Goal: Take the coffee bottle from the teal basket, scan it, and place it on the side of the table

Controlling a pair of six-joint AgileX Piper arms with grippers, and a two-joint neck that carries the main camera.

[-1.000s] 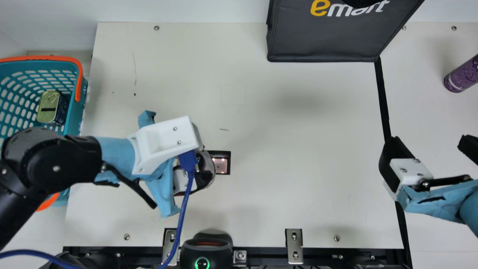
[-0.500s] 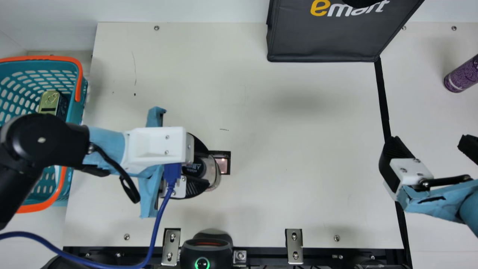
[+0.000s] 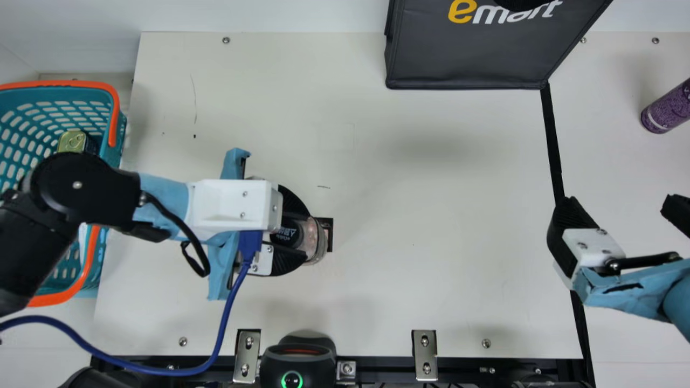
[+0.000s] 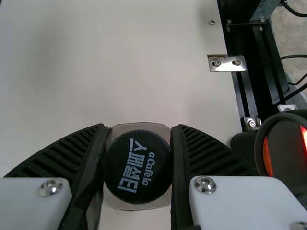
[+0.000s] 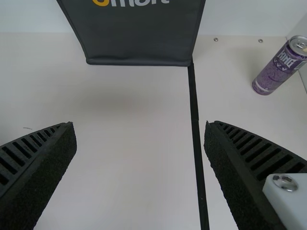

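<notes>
The teal basket (image 3: 64, 94) looks plastic, the dark bag (image 3: 463, 59) smooth matt cloth.

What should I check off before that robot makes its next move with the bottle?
1. Coffee bottle gripped: ok, the left gripper's jaws are shut on it.
2. Scanner powered: ok, its green ring is lit.
3. Bottle's code read: cannot tell.
4. Right gripper free: ok, its jaws are open with nothing between them.
5. Bottle set down at the side: not ok, the left gripper has it.

Dark grey bag (image 3: 469, 62), tall purple can (image 3: 666, 110), gold-topped tin (image 3: 71, 141), black tape strip (image 3: 551, 140)
</notes>
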